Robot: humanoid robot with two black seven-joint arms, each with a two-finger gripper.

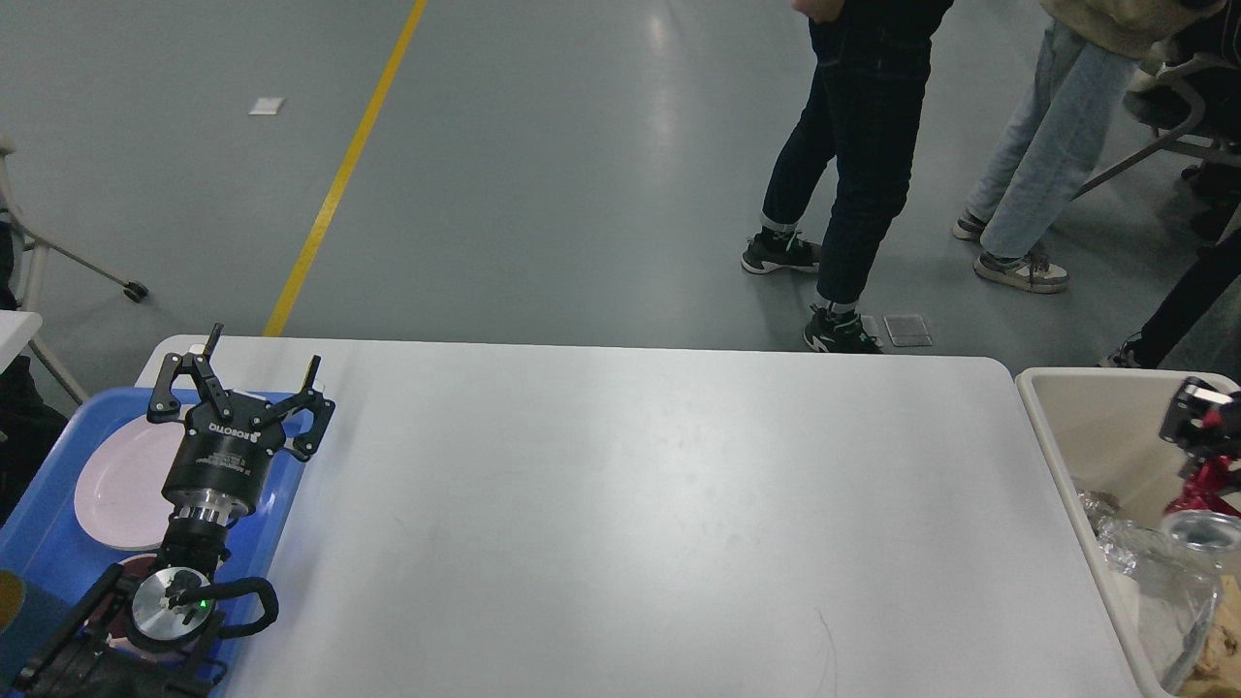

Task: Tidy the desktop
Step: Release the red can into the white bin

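The desktop [630, 504] is smooth white with a soft sheen and faint scuffs. A glossy blue plastic tray [48, 553] holds a smooth pale plate [116, 485]. The left gripper [257, 383] is matt black, with a brushed metal disc lower on the arm. At right, a beige plastic bin [1057, 436] holds crinkled clear plastic [1154, 572]. A crushed can [1202, 499] shows shiny red metal. The floor [543, 174] is smooth grey, lightly reflective.
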